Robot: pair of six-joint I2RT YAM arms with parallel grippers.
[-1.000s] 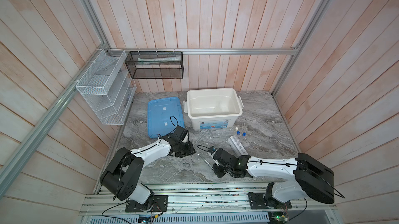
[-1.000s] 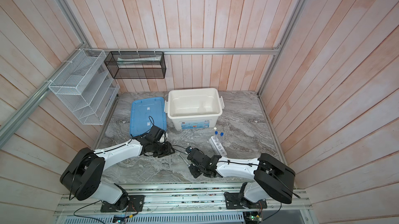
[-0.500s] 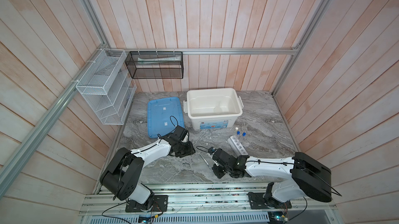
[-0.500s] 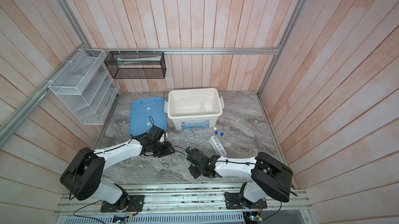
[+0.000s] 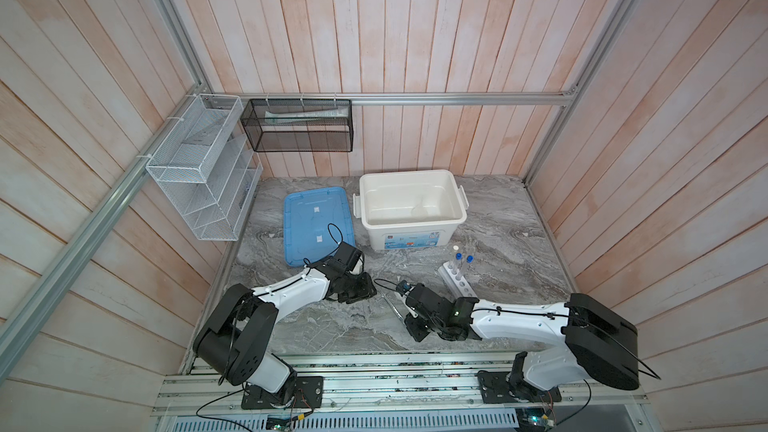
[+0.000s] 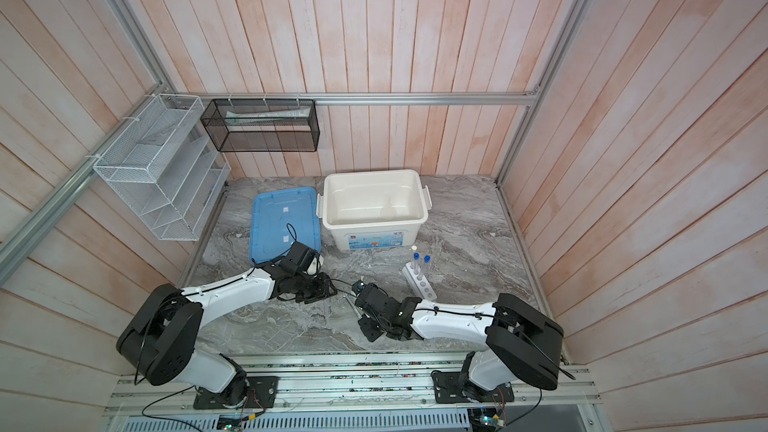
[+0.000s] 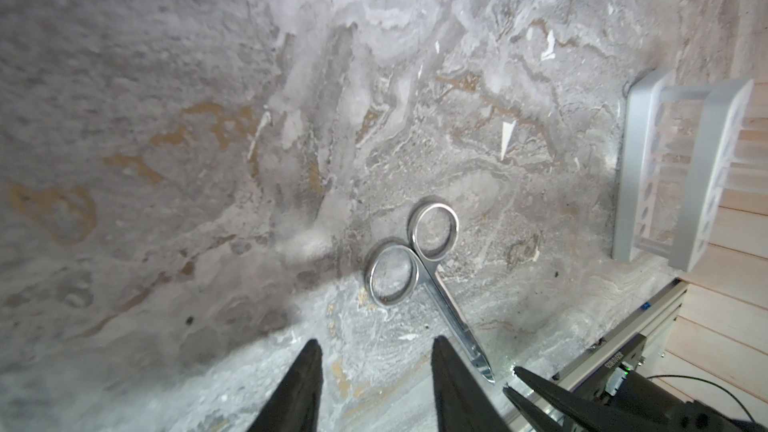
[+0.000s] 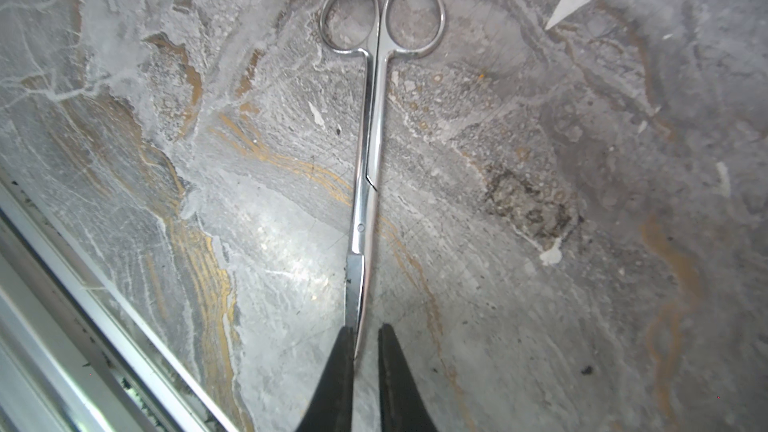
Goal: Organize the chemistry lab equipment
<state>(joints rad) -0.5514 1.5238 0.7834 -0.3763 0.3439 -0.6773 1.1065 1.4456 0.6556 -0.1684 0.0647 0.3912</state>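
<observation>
Top views barely differ from a second ago: both arms parked low on the worktop (image 5: 498,217), nothing lifted, so the pickup looks stuck at the grasp stage. Left tool (image 7: 376,342): fingers apart, empty, just short of the handle rings. Right tool (image 8: 365,328): fingers nearly together astride the blade tip; can't tell if it's pinching. The rack (image 5: 455,284) stands near, beside the right arm. The scissors (image 8: 368,159) lie flat between the tools, blades closed — long axis diagonal, rings toward the left tool, tip toward the right tool and the worktop's front edge.
</observation>
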